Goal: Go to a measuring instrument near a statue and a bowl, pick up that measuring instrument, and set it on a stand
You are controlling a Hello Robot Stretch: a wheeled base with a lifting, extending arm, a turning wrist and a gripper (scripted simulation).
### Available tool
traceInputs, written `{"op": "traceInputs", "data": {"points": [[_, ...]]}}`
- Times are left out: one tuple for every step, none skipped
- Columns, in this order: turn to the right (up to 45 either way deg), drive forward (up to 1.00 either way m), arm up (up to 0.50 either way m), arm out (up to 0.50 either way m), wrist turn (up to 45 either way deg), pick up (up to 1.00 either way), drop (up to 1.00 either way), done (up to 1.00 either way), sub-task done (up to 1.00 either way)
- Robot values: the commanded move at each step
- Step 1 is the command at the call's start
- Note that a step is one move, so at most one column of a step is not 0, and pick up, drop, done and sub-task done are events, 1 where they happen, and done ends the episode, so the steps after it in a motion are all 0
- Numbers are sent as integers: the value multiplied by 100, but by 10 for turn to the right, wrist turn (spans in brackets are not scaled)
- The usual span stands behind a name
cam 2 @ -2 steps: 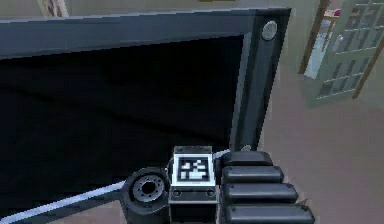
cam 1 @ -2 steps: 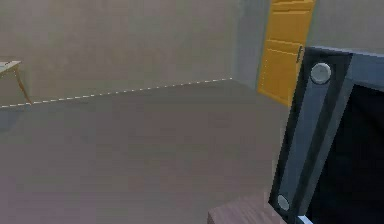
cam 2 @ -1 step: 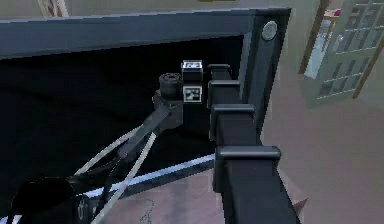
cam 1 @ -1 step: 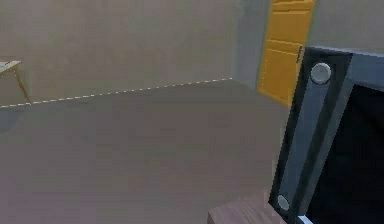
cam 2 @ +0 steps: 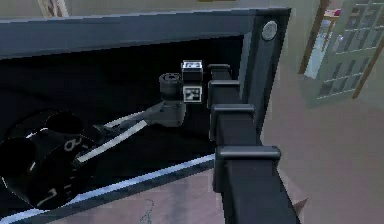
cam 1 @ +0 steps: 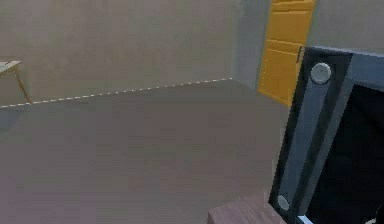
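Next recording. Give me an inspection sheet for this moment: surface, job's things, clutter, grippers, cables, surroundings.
Surface: brown stand top under the television.
Job's things: dark round thing at the far end of the jaws, in front of the television screen; too dark to name as the measuring instrument.
Clutter: nothing seen.
Grippers: gripper reaches toward the arm side view's left from the arm; cannot tell whether it holds anything.
Cables: nothing seen.
Surroundings: grey floor, yellow door, table edge at the forward view's left; paned door at the arm side view's right.
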Motion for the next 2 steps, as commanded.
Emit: {"op": "traceInputs", "data": {"points": [[0,0,0,0,450,0,0,0,0],[0,0,0,0,450,0,0,0,0]]}}
